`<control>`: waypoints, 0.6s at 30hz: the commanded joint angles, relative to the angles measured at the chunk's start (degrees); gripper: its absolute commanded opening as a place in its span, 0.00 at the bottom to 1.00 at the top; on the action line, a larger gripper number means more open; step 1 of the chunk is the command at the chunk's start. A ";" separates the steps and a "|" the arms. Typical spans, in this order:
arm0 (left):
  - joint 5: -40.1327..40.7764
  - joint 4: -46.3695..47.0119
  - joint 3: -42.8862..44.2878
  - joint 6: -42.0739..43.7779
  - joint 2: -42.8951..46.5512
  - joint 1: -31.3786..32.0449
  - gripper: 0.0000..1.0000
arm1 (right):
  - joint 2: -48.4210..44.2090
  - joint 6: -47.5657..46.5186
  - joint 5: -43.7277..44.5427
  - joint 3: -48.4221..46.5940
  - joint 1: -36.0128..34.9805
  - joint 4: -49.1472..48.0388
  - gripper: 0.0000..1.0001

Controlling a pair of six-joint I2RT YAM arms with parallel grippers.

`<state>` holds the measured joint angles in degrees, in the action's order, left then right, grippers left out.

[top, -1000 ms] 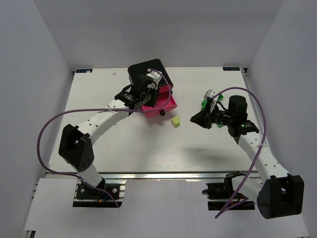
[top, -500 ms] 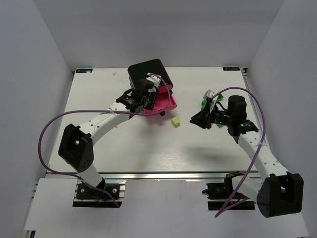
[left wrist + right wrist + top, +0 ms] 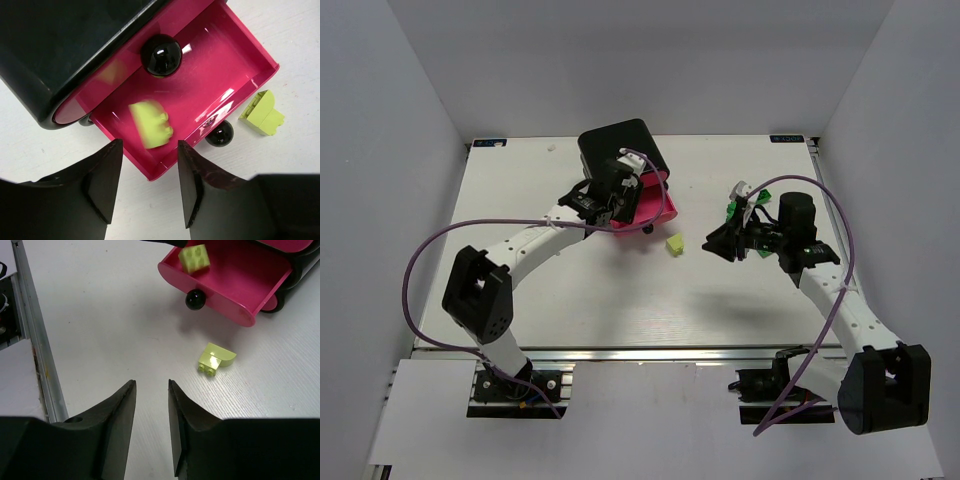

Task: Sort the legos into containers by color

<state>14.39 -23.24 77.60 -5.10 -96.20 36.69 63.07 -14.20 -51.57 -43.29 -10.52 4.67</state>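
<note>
The black cabinet (image 3: pixel 615 140) stands at the back of the table with its lowest pink drawer (image 3: pixel 655 205) pulled open. My left gripper (image 3: pixel 150 185) is open and empty just above the drawer's near corner. A pale yellow brick (image 3: pixel 150 124), blurred by motion, is inside the drawer (image 3: pixel 210 65). A second pale yellow brick (image 3: pixel 262 114) lies on the table beside the drawer's knob (image 3: pixel 220 133). My right gripper (image 3: pixel 151 390) is open and empty, high over the table, short of that brick (image 3: pixel 216 359). Green bricks (image 3: pixel 732 208) lie by the right arm.
A closed pink drawer with a black knob (image 3: pixel 161 54) sits above the open one. The metal rail at the table's front edge (image 3: pixel 30 340) runs along the left of the right wrist view. White walls close in the table on three sides.
My left wrist has lowered slightly over the open drawer. The yellow brick in the drawer now shows motion blur. The right arm has barely moved.
</note>
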 commanded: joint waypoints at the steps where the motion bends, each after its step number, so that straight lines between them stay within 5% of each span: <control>1: -0.24 0.13 2.90 -0.17 0.67 0.40 0.58 | 0.39 -0.83 -0.64 -1.71 0.24 0.17 0.39; 8: -1.03 -1.27 3.61 -2.10 4.35 0.40 0.58 | 1.27 -2.85 1.56 -1.89 -0.28 0.96 0.50; 13: -4.71 -2.59 -4.09 -7.19 21.61 -0.12 0.17 | 5.47 -4.61 10.05 -3.11 -2.65 2.36 0.54; 14: -6.29 -3.03 -6.56 -7.29 25.15 -0.73 0.15 | 6.62 -4.87 12.44 -3.64 -3.96 3.06 0.54; 15: -7.18 -3.03 -9.20 -7.38 28.75 -0.74 0.15 | 7.67 -4.70 14.81 -4.34 -4.67 3.50 0.54; 18: -5.26 -4.52 -18.96 -7.99 42.91 -0.74 0.53 | 11.81 -3.30 28.84 -7.07 -9.42 4.39 0.58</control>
<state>9.85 -25.74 63.57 -10.90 -62.89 36.36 72.66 -17.21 -36.51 -46.59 -16.99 7.84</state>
